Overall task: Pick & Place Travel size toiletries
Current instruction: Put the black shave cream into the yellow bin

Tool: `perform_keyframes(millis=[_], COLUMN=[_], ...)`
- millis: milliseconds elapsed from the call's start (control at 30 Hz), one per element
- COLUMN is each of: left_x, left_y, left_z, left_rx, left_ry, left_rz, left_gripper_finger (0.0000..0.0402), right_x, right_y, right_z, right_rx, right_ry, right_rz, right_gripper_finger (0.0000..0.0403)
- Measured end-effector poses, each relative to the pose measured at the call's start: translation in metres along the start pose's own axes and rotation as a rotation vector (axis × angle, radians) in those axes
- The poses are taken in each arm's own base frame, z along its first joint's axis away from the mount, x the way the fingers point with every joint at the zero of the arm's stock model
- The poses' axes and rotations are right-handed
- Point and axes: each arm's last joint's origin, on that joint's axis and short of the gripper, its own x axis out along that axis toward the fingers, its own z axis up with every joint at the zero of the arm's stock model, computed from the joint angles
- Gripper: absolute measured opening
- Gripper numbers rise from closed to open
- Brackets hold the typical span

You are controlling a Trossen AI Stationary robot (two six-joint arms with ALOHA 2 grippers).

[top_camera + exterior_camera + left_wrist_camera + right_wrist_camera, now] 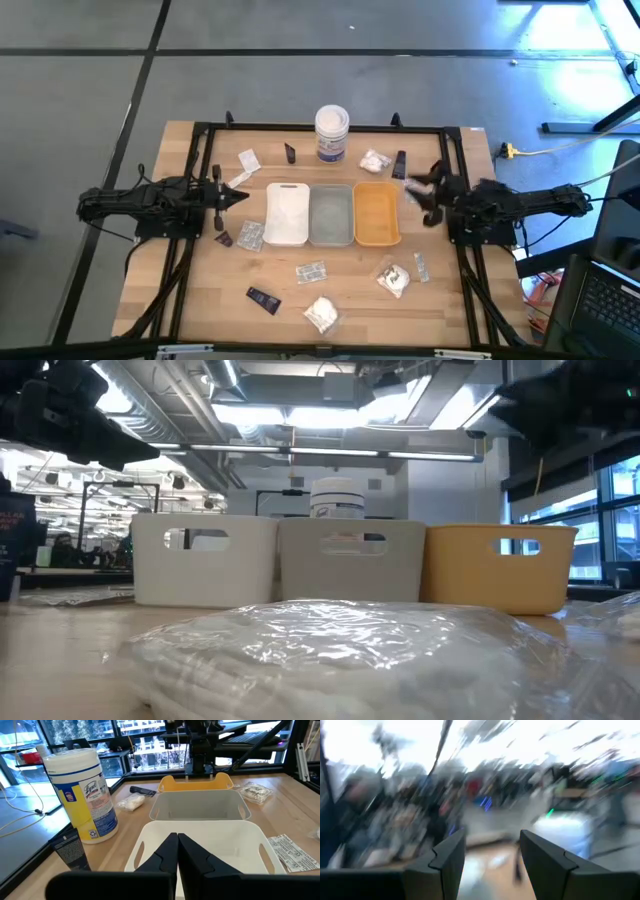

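The toiletries lie scattered on the table around three trays. In the high view I see a sachet [248, 160], a black tube [290, 152], a white bundle [375, 160] and a second black tube [400, 163] on the far side. Nearer lie a sachet [250, 236], another sachet [311, 271], a black tube [264, 298] and a wrapped bundle [321, 314], which fills the low view [340, 650]. My left gripper [243, 195] [177, 851] is shut and empty, left of the white tray. My right gripper [420, 196] [492, 855] is open and empty, right of the orange tray.
The white tray [287, 213], grey tray [331, 213] and orange tray [376, 213] stand side by side mid-table. The tall white tub with a blue label [332, 133] [82, 795] stands behind them at the far edge. A black frame [200, 130] borders the table.
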Motion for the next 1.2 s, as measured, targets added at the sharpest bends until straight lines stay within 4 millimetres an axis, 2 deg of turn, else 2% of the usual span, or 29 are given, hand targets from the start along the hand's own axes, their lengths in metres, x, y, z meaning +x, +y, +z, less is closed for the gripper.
perform_keyframes(millis=[167, 333, 433, 567, 667, 833, 900, 1000, 1200], left_x=[0.0, 0.0, 0.0, 0.0, 0.0, 0.0, 0.0, 0.0, 0.0], left_y=[0.0, 0.0, 0.0, 0.0, 0.0, 0.0, 0.0, 0.0, 0.0], left_z=[0.0, 0.0, 0.0, 0.0, 0.0, 0.0, 0.0, 0.0, 0.0], left_rx=[0.0, 0.0, 0.0, 0.0, 0.0, 0.0, 0.0, 0.0, 0.0], left_ry=[0.0, 0.0, 0.0, 0.0, 0.0, 0.0, 0.0, 0.0, 0.0], left_rz=[0.0, 0.0, 0.0, 0.0, 0.0, 0.0, 0.0, 0.0, 0.0], left_gripper_finger=[0.0004, 0.0004, 0.0004, 0.0004, 0.0004, 0.0004, 0.0004, 0.0004, 0.0004], right_x=[-0.002, -0.005, -0.003, 0.001, 0.007, 0.014, 0.016, 0.02, 0.031], right_y=[-0.006, -0.012, -0.011, -0.006, -0.008, -0.021, -0.024, -0.027, -0.03], right_z=[0.02, 0.028, 0.026, 0.024, 0.021, 0.012, 0.011, 0.009, -0.002], right_rx=[-0.01, -0.059, -0.09, -0.148, -0.072, -0.013, 0.027, 0.063, 0.072], right_ry=[-0.183, -0.233, -0.225, -0.229, -0.185, -0.022, 0.025, 0.093, 0.199], right_rz=[-0.189, -0.342, -0.301, -0.122, -0.192, -0.583, -0.657, -0.662, -0.539], right_gripper_finger=[0.0192, 0.0192, 0.0192, 0.0192, 0.0192, 0.0192, 0.0192, 0.0192, 0.0192])
